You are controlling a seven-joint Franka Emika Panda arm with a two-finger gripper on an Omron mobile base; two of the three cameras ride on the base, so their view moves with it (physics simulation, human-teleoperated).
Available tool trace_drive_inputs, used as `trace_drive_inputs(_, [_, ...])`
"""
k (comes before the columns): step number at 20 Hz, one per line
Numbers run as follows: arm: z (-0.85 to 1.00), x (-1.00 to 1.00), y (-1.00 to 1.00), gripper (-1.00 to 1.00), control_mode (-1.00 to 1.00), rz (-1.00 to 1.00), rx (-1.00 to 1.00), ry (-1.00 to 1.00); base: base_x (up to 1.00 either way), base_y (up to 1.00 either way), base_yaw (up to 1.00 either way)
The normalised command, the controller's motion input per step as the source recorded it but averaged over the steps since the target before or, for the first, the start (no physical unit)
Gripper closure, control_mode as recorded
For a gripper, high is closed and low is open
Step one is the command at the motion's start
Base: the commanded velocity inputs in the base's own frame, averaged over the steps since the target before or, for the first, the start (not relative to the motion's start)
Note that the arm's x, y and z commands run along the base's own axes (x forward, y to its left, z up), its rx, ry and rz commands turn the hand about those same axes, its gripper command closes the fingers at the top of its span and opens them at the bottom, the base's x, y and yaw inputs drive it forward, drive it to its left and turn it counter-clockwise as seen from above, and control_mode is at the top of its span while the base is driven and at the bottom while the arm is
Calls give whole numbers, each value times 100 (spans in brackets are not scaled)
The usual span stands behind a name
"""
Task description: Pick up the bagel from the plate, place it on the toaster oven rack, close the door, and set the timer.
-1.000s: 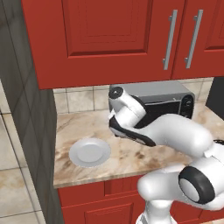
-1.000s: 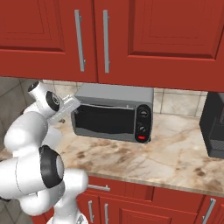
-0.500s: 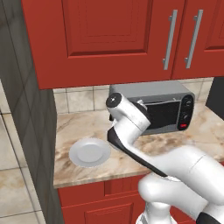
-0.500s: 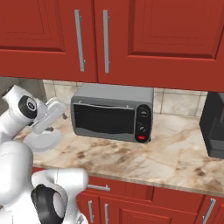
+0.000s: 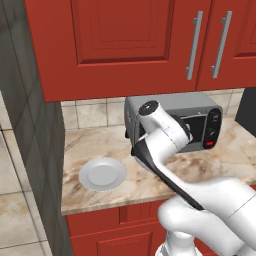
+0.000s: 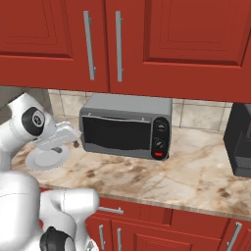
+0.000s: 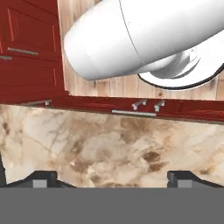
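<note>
While the gripper (image 7: pixel 112 177) hangs wide apart and empty over bare counter (image 7: pixel 109 144), the plate (image 5: pixel 102 174) behind it looks bagel-less, so a grasp there risks closing on nothing.

Even, bright rendered light w/ soft shadows under the cabinets (image 5: pixel 125 45) (no glare), sharp throughout, no edge distortion.

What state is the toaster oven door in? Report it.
Shut. In the right base view the door stands flush and upright in the toaster oven front, its dark glass facing out, with no cavity or rack exposed.
</note>
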Motion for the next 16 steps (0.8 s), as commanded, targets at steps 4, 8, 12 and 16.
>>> trace_drive_inputs(4, [21, 0, -40, -100, -100, -72, 29, -4, 0, 0, 0])
trace_drive_inputs(8, [20, 0, -37, -100, -100, -71, 26, -10, 0, 0, 0])
trace_drive_inputs(12, [6, 0, -33, -100, -100, -72, 18, -14, 0, 0, 0])
trace_drive_inputs(16, [0, 0, -26, -100, -100, -72, 8, -20, 0, 0, 0])
